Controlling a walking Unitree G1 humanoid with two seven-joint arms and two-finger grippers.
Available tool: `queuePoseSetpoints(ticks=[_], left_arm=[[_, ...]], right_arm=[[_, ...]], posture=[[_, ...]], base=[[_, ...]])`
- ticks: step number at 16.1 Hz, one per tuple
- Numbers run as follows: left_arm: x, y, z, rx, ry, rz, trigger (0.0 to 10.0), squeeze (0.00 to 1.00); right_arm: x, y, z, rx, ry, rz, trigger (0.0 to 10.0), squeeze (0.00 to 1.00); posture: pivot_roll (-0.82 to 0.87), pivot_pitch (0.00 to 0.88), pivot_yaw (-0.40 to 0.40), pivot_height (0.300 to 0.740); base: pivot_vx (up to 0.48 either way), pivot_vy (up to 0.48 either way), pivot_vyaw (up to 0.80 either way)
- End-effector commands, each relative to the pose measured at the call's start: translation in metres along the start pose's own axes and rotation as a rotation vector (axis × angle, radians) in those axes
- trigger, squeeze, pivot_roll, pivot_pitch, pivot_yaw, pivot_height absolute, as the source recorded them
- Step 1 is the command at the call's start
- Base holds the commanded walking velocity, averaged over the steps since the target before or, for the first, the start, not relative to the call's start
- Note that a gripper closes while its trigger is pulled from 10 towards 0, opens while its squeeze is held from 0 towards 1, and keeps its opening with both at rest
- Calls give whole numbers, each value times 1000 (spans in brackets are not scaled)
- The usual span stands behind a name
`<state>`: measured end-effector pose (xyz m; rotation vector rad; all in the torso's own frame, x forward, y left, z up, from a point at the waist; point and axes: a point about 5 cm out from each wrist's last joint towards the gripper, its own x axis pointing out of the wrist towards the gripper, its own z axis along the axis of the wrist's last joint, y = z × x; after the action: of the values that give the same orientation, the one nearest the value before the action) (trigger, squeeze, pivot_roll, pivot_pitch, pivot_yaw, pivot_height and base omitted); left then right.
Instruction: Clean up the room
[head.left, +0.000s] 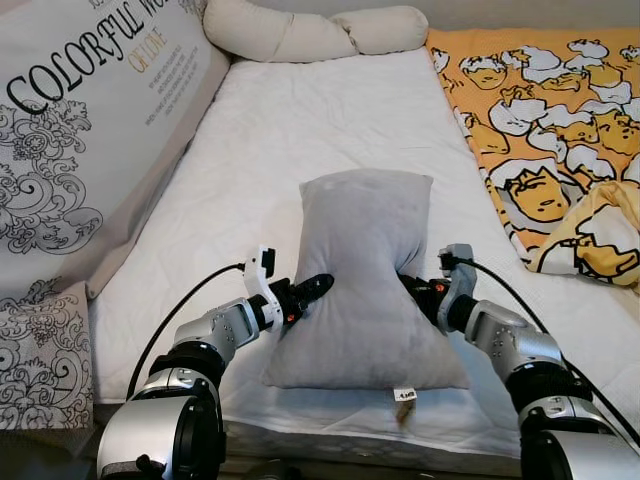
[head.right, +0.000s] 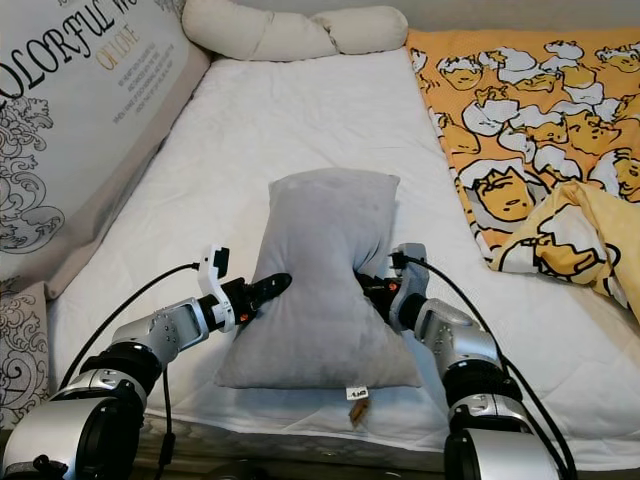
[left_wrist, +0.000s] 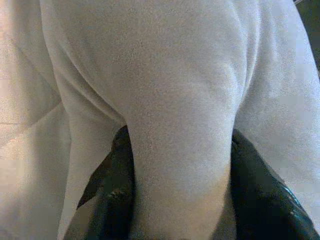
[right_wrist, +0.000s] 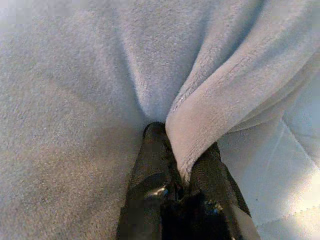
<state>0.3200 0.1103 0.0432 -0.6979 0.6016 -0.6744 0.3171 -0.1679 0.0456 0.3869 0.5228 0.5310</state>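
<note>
The soft grey plush pillow (head.left: 365, 285) lay on the white quilted bed (head.left: 300, 130), at the near edge, pinched in at its middle. The left claw (head.left: 318, 286) squeezed a thick fold of its left side, and the right claw (right_wrist: 186, 176) gripped a thin fold of its right side. To lift it well, both claws likely needed to rise together and stay level, so no fold slipped out. The right fold looked small, so a slow pull seemed safest. A long cream bolster (head.left: 310, 30) lay at the far end. An orange cartoon blanket (head.left: 540, 140) covered the right side.
</note>
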Motion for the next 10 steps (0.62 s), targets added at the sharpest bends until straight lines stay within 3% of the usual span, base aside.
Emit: queuePoseSetpoints(ticks=[1,5,8,10], left_arm=[[1,-1,-3,-8,3,-4,0,0],[2,-2,-1,-8,5,0,0,0],[1,-1,4,69,-11,20,0,0],[0,-2,13,27,-28,31,0,0]], right_arm=[[12,12,0,11,13,34,0,0],[13,12,-3,39,8,23,0,0],[13,10,12,45,-136,-30,0,0],[13,7,20,29,-193,-95,0,0]], posture=[[-38,0,87,740],[-37,0,94,740],[-38,0,98,740],[-39,0,101,740]], base=[[0,0,0],[0,0,0],[0,0,0],[0,0,0]])
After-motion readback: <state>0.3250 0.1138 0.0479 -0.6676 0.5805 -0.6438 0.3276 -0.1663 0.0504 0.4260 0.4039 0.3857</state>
